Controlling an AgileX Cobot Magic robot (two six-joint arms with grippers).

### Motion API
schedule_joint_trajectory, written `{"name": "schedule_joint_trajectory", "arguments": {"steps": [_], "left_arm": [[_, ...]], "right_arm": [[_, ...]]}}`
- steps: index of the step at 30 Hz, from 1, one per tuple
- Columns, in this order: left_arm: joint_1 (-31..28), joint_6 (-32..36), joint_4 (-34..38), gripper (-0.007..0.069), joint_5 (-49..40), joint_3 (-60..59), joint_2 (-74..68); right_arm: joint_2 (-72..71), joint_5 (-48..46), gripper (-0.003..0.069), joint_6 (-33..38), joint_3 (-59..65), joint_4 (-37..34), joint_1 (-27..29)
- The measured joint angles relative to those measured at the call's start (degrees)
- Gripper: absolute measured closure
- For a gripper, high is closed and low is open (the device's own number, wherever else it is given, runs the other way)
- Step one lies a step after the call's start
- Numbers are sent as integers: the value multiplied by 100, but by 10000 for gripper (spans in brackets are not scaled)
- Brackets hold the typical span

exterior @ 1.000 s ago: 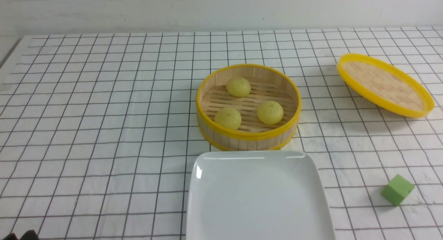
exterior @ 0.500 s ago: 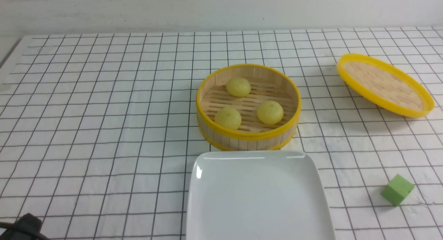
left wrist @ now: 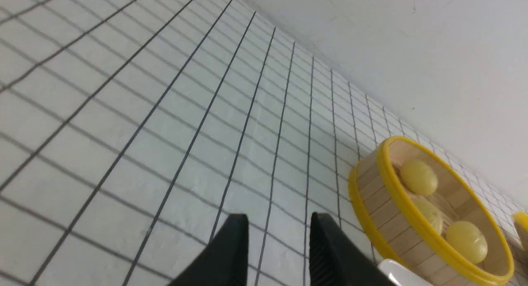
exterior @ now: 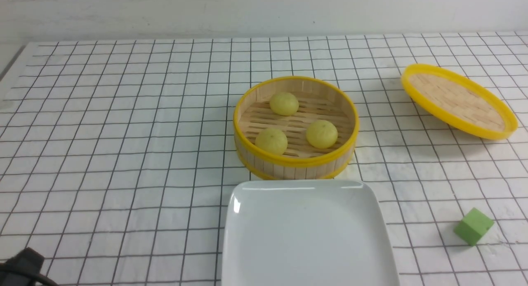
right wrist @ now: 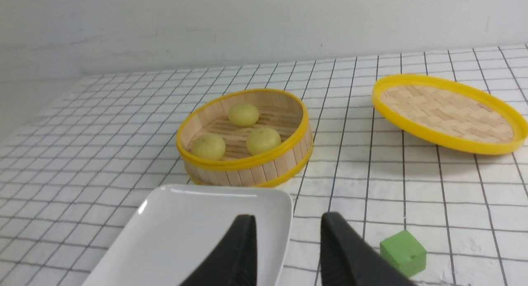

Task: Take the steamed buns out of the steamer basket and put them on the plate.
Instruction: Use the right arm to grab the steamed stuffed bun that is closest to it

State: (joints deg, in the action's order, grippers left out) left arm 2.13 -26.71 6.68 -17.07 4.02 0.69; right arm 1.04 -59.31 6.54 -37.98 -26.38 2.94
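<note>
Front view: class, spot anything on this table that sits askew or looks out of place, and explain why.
The lid, far right, looks tilted, its near edge apparently raised above a shadow. The green cube, near right, sits skewed to the lines of the checked cloth. Nothing looks spilled or damaged.

We see pale yellow-green buns (exterior: 284, 103), a light-wood slatted basket (exterior: 295, 166) with yellow rims, a glossy white plate (exterior: 307, 236), a green cube (exterior: 473, 226), and a white cloth (exterior: 123, 133) gridded in dark lines.
</note>
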Motion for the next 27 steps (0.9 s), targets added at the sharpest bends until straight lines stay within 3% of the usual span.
{"name": "schedule_joint_trajectory", "arguments": {"steps": [6, 12, 16, 19, 21, 27], "left_arm": [[0, 755, 199, 381, -498, 832, 0], [0, 1432, 290, 381, -1821, 1733, 5], [0, 1669, 589, 381, -2363, 2191, -117], [0, 2066, 817, 381, -2575, 2394, -352], [0, 2672, 1226, 381, -2713, 2567, -716], [0, 3667, 2226, 381, -2954, 2964, -1568]], "right_arm": [[801, -126, 419, 460, 0, -420, 0], [1486, 163, 419, 1682, -49, -1178, 0], [1791, 208, 419, 2213, -272, -1239, 0], [1999, 214, 419, 2304, -416, -1244, 0], [2290, 227, 419, 2329, -556, -1281, 0], [3066, 197, 419, 2339, -868, -1341, 0]]}}
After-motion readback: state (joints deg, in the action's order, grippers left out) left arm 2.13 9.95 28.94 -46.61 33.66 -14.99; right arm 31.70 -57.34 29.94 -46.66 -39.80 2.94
